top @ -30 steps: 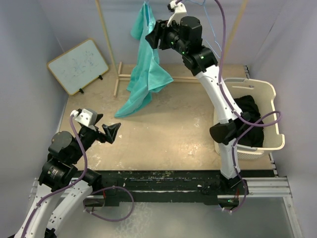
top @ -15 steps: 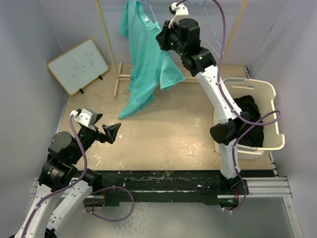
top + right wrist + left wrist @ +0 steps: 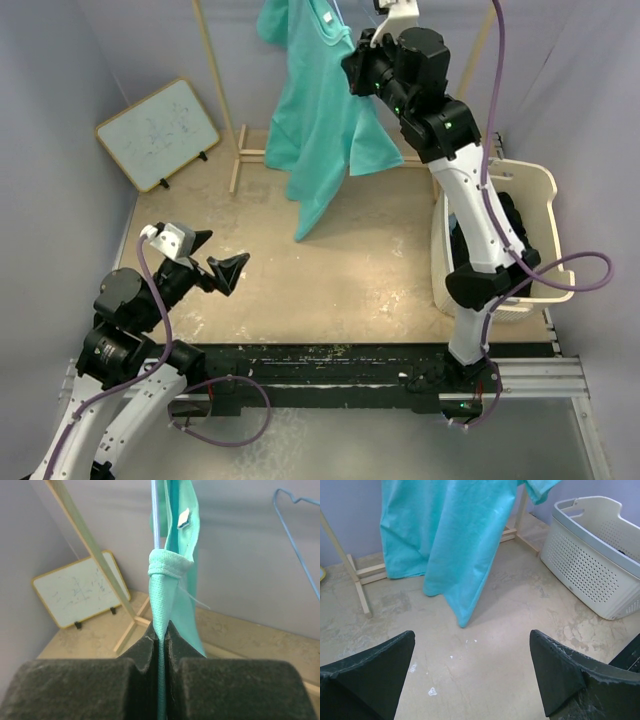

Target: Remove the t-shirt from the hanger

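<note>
Our right pincer (image 3: 160,639) is clamped tight on a bunched fold of the teal t-shirt (image 3: 325,120), just below the collar, which is gathered around the thin blue wire of the hanger (image 3: 155,515) beside the wooden rack (image 3: 213,90). The shirt hangs down from there toward the counter (image 3: 360,270), and we cannot tell whether its lowest tip touches. Our left pincer (image 3: 472,647) is spread wide and holds nothing, low and well apart from the shirt, with the laundry basket (image 3: 600,540) at the right and a whiteboard (image 3: 160,130) at the far left.
</note>
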`<state>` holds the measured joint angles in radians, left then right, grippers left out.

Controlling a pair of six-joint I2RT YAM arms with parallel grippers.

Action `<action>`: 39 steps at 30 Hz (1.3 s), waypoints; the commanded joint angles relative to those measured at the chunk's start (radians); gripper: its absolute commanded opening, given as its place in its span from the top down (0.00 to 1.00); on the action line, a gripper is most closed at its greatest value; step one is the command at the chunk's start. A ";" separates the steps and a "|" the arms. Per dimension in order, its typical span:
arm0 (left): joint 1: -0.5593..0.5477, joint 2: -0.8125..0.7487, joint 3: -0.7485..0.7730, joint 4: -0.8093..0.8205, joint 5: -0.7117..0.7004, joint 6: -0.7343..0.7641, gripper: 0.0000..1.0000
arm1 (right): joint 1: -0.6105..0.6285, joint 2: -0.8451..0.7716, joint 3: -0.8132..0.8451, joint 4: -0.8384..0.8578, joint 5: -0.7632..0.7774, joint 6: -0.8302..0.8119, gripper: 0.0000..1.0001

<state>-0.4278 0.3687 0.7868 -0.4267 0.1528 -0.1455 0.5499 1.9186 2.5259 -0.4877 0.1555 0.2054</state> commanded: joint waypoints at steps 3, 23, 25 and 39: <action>0.000 -0.033 -0.017 0.084 0.044 0.029 0.01 | 0.005 -0.206 -0.223 -0.040 -0.204 -0.026 1.00; 0.000 0.178 0.219 0.272 0.161 0.137 0.01 | 0.010 -0.933 -1.160 -0.109 -0.974 -0.100 1.00; 0.000 0.205 0.225 0.291 0.221 0.124 0.00 | 0.011 -0.943 -1.180 -0.103 -0.980 -0.100 1.00; 0.000 0.425 0.278 0.293 0.705 0.069 0.28 | 0.010 -0.932 -1.180 -0.069 -1.063 -0.131 1.00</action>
<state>-0.4278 0.7654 1.0325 -0.1802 0.7181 -0.0502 0.5575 0.9894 1.3216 -0.6281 -0.8459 0.0975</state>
